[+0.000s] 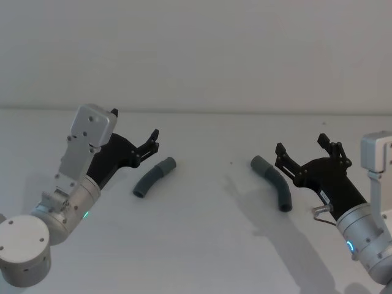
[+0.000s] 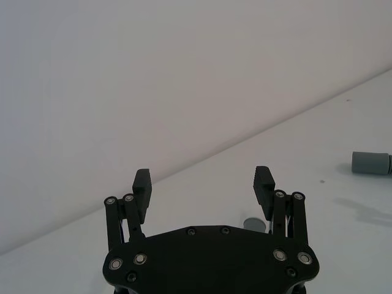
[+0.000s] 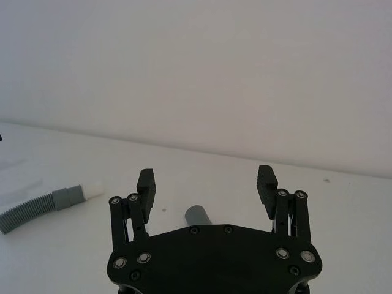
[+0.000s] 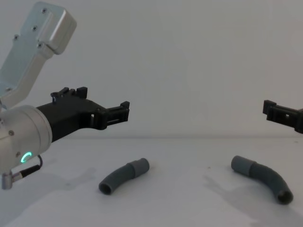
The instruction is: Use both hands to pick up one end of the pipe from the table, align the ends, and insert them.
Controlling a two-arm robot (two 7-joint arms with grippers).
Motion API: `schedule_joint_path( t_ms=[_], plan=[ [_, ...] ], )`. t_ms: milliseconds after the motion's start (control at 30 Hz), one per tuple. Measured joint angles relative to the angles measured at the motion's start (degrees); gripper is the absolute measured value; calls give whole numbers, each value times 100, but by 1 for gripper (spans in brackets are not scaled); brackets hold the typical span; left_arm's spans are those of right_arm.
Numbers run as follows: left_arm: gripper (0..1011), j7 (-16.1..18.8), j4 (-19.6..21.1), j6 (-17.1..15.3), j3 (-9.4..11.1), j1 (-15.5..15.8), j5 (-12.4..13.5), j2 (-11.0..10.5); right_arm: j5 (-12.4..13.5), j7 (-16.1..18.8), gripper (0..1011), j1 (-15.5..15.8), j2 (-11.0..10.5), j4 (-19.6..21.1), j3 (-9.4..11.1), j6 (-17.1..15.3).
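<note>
left hand hovers wide open and empty near the left pipe; right hand, equally open and empty, near the right pipe. both pipes lie well apart on the table, cuffs facing inward.

The table lies bare between the left piece and the right piece, which sit well apart. The left gripper and right gripper, jaws spread, hang above the table beside their pieces, each with a free way down.
</note>
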State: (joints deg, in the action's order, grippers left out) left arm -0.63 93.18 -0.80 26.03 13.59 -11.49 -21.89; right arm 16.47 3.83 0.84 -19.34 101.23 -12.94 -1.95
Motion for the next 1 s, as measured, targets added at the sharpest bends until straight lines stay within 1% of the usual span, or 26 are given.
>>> schedule_joint_path(
  t_ms=[300,433,667,767,900,933,1000],
  plan=[
    [1001,-7,3,-15,0,2,2,1,0,0,1003,0,0,0,0,0],
    [1001,-45,26,-141,2,10,-6,1,0,0,1003,0,0,0,0,0],
    [1001,-152,146,-592,7,23,-107,-3,0,0,1003,0,0,0,0,0],
    [1001,-205,255,-910,5,22,-176,-15,0,0,1003,0,0,0,0,0],
    [1001,-251,350,-1215,4,20,-223,-39,0,0,1003,0,0,0,0,0],
    [1001,-276,405,-1387,5,20,-244,-57,0,0,1003,0,0,0,0,0],
    [1001,-307,473,-1600,12,22,-263,-84,0,0,1003,-1,0,0,0,0]
  ],
)
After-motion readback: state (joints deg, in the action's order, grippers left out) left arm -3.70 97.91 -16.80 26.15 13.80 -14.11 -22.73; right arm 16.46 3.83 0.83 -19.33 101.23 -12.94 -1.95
